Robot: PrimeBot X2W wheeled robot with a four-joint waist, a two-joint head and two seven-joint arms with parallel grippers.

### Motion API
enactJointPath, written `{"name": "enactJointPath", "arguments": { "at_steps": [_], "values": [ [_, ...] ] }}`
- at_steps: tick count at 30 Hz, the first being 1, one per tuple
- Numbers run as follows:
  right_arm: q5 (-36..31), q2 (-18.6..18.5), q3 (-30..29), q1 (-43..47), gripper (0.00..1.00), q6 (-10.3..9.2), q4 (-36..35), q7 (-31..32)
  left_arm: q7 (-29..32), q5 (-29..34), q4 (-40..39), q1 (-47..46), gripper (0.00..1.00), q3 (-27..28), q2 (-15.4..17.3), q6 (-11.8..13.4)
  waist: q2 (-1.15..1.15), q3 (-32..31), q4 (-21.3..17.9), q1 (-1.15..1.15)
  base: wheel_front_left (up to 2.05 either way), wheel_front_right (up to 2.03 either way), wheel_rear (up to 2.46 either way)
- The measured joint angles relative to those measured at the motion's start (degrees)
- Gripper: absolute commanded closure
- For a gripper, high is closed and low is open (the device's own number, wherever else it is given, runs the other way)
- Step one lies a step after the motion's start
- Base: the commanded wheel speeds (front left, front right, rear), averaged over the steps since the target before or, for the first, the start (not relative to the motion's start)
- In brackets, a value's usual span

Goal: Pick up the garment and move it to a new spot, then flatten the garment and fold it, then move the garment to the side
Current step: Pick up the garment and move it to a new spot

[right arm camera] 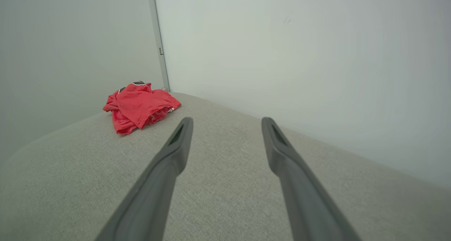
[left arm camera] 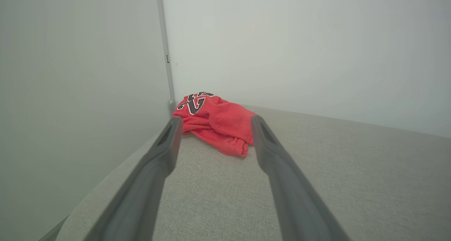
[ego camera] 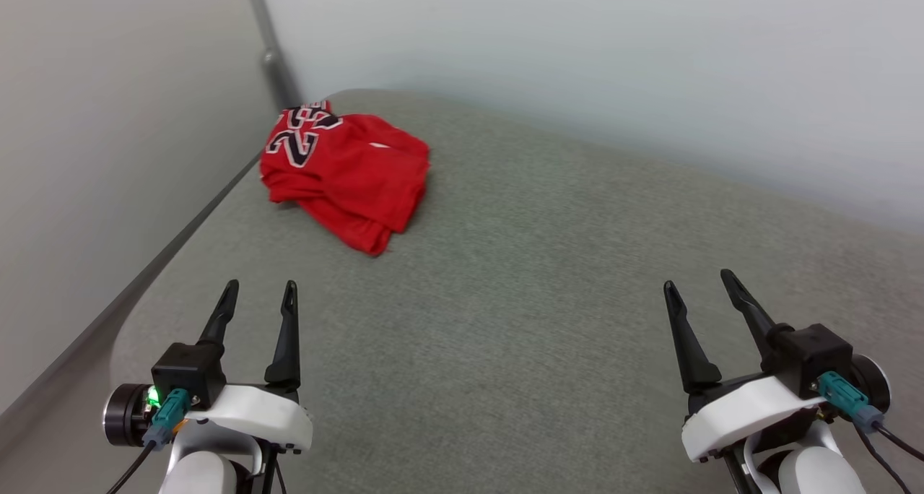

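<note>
— Red garment [ego camera: 346, 180] is lying crumpled near the far left corner of the desk [ego camera: 541, 299], isn't it?

— Yes. It is sitting in a loose heap on the grey fabric top, close to the left wall [ego camera: 108, 118] and just in front of the metal strip [ego camera: 271, 53] that is running up the room's corner. Black digits with white outlines are showing on its far side, and a folded end is trailing toward the robot.

— What is the left arm doing?

— The left pincer [ego camera: 260, 286] is hovering at the near left of the desk, pointing away toward the garment. Its jaws are standing parted and are gripping nothing. In the left wrist view the heap [left arm camera: 218, 123] is showing between the two dark jaws, yet it is lying well beyond their tips, so they are not touching the cloth.

— And the right one?

— The right pincer [ego camera: 696, 279] is hanging at the near right, likewise parted and empty, well apart from the garment. In its own wrist view the heap [right arm camera: 139, 107] is sitting off to the upper left, while bare grey fabric is stretching out beneath the jaws.

— Are the pincers resting on the desk?

— No; they are raised above it.
</note>
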Motion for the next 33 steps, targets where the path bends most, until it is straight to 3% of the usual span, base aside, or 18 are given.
{"name": "enactJointPath", "arguments": {
  "at_steps": [10, 24, 29, 33],
  "values": [
    [-0.4, 0.0, 0.8, -1.4, 0.0, 0.0, 0.6, -0.2, 0.0, 0.2, -0.2, 0.1, 0.0, 0.7, 0.1, -0.1, 0.0, 0.4, 4.2, 0.0, 0.0, 0.0, 0.0],
    [-2.8, 0.0, 1.7, -4.3, 0.0, -0.01, -1.2, 2.2, 0.0, -0.2, 1.1, -7.1, 0.0, 1.7, 0.7, -0.5, 0.0, 4.4, 0.7, 0.0, 0.0, 0.0, 0.0],
    [-4.9, 0.0, 1.8, -7.9, 0.0, 0.0, -3.6, 3.6, 1.7, -2.8, 4.8, -17.6, 0.0, 3.3, 3.6, -0.7, 0.0, 8.8, -1.8, 0.0, 0.0, 0.0, 0.0],
    [-6.7, 0.0, 1.6, -10.7, 0.0, -0.01, -5.7, 4.5, 8.5, -6.4, 7.8, -27.8, 0.0, 4.7, 8.3, -1.2, 0.0, 13.4, -4.4, 0.01, 0.0, 0.0, 0.0]
  ]
}}
